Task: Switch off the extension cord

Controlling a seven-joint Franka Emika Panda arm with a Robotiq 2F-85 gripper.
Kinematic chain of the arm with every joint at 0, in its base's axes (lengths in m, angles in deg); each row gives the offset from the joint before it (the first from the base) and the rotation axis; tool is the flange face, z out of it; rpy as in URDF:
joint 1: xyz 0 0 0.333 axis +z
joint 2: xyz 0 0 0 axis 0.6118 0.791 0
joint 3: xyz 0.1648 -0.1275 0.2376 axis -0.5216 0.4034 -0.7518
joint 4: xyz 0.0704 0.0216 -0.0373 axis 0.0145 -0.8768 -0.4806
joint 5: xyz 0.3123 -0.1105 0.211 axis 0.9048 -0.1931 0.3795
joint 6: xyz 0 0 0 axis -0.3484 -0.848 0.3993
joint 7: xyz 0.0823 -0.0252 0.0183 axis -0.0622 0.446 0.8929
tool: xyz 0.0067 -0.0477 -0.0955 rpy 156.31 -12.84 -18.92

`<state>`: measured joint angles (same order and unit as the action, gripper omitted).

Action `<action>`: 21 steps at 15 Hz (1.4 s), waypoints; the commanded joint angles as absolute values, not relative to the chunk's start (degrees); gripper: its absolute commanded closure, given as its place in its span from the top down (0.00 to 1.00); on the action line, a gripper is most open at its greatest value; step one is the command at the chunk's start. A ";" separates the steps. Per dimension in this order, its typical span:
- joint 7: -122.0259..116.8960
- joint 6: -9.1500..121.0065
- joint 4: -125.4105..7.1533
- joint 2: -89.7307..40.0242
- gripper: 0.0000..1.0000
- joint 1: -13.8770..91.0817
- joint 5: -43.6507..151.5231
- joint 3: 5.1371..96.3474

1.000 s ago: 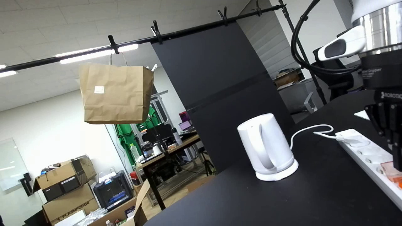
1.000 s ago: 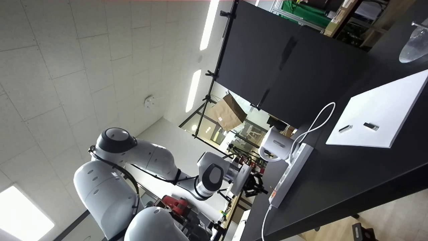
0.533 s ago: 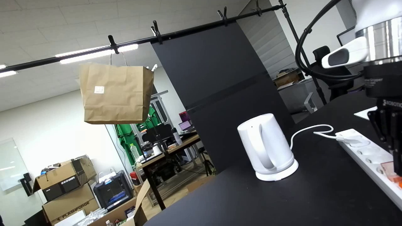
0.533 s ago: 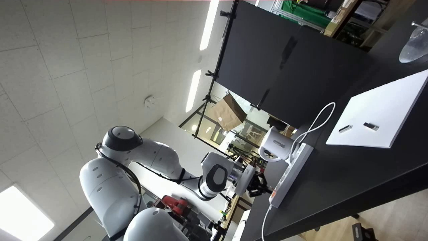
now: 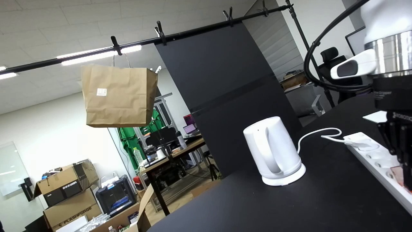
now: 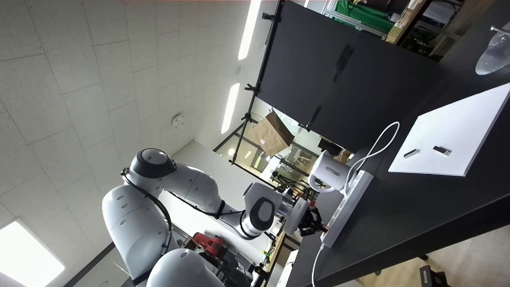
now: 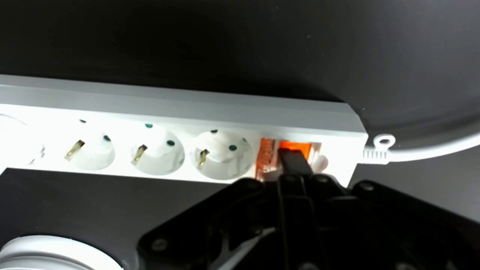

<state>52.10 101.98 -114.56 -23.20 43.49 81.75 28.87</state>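
The closed fingers [image 7: 294, 164] stand over the switch [image 7: 300, 145], and a press landing too far toward nine o'clock in the wrist view may miss it, leaving the strip [image 7: 187, 125] on.

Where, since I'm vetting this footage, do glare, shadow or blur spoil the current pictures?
Wrist view: glare bleaches the power strip, worst toward the left; shadow darkens the black tabletop along its upper edge; the claw looks nearly black and slightly blurred. In an exterior view, the ceiling light panel blows out white.
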 commanded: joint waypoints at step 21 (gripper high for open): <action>19.53 77.70 -104.43 -19.39 0.00 42.87 56.27 34.54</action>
<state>24.79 82.33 -106.78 -22.57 41.22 58.55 32.05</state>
